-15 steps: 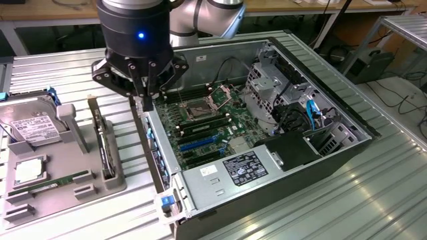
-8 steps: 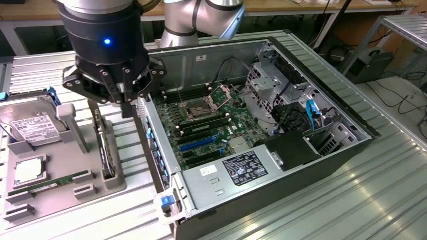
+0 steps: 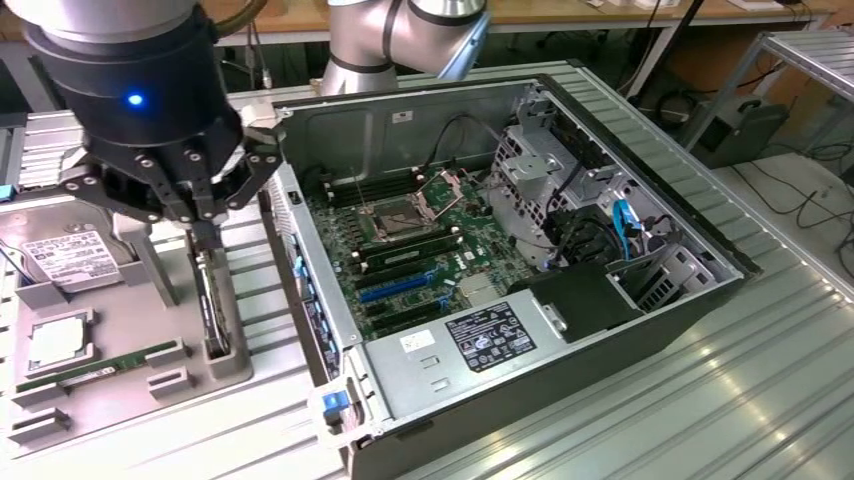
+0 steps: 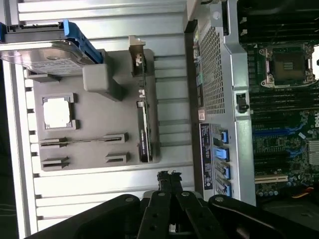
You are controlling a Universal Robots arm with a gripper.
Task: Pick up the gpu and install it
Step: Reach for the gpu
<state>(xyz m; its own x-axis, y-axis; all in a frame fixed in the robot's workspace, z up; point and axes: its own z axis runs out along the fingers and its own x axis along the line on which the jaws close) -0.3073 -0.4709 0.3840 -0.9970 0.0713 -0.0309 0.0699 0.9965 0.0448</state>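
Observation:
The gpu (image 3: pixel 211 300) stands on its edge in a slot of the grey holder tray (image 3: pixel 160 270), beside the open computer case (image 3: pixel 694 290). In the wrist view the gpu (image 4: pixel 143 122) appears as a thin dark strip, with its silver bracket (image 4: pixel 137 55) at one end. My gripper (image 3: pixel 203 222) hangs over the tray just above the card's upper edge, not touching it. Its fingertips (image 4: pixel 168 175) are pressed together, shut with nothing between them.
On the same tray lie a silver hard drive (image 3: pixel 67 255), a square CPU (image 3: pixel 56 340) and a narrow green RAM stick (image 3: pixel 100 365). Inside the case I see the motherboard (image 3: pixel 414 250) with blue slots (image 3: pixel 394 285), a drive cage (image 3: pixel 534 170) and the power supply (image 3: pixel 487 335).

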